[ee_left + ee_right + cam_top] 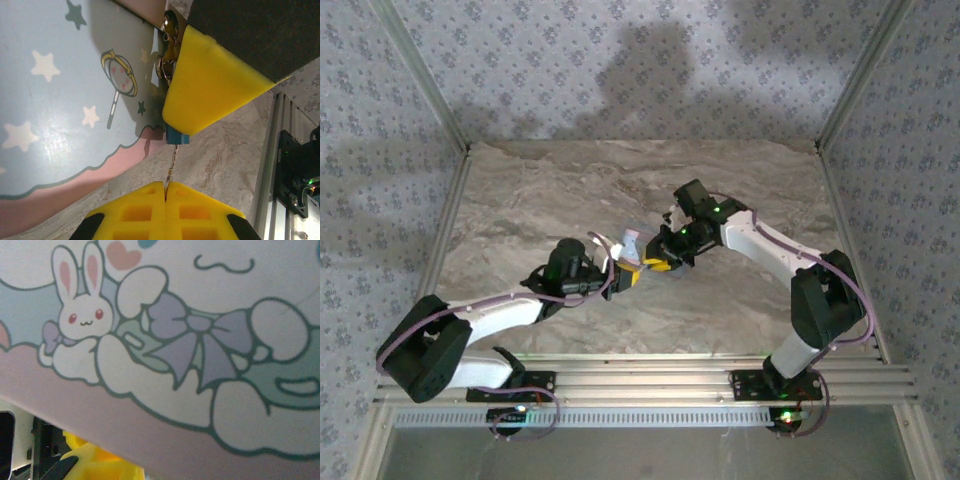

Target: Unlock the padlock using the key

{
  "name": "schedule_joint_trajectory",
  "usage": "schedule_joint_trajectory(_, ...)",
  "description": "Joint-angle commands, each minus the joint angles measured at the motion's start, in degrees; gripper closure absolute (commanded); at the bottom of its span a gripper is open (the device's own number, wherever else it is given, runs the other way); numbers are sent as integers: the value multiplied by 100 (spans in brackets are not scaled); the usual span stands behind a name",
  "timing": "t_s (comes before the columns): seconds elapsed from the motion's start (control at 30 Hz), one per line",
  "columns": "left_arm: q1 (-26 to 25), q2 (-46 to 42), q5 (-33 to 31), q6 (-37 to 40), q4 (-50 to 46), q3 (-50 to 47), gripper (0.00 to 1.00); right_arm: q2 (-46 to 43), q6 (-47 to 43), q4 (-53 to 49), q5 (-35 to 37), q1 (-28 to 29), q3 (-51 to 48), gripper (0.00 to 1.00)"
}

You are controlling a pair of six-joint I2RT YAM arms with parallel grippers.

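Left pincer (165,188) clamped on key (171,162), tip at padlock (177,136). Right pincer clamped on padlock. I judged turning and opening remained.

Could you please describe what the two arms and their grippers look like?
The left arm and right arm have white shells, black joints and lilac cables, with small green lights. The left gripper has blocky yellow fingers with square recesses; the right gripper is black with yellow fingers.
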Motion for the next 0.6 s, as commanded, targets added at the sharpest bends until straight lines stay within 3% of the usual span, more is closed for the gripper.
schedule_joint_trajectory(0.0,129,-130,260,-119,-81,285,100,17,-169,-235,-56,60,253,100)
schedule_joint_trajectory(0.57,245,-181,360,-231,-650,588,100,191,-186,-390,-104,188,503,100)
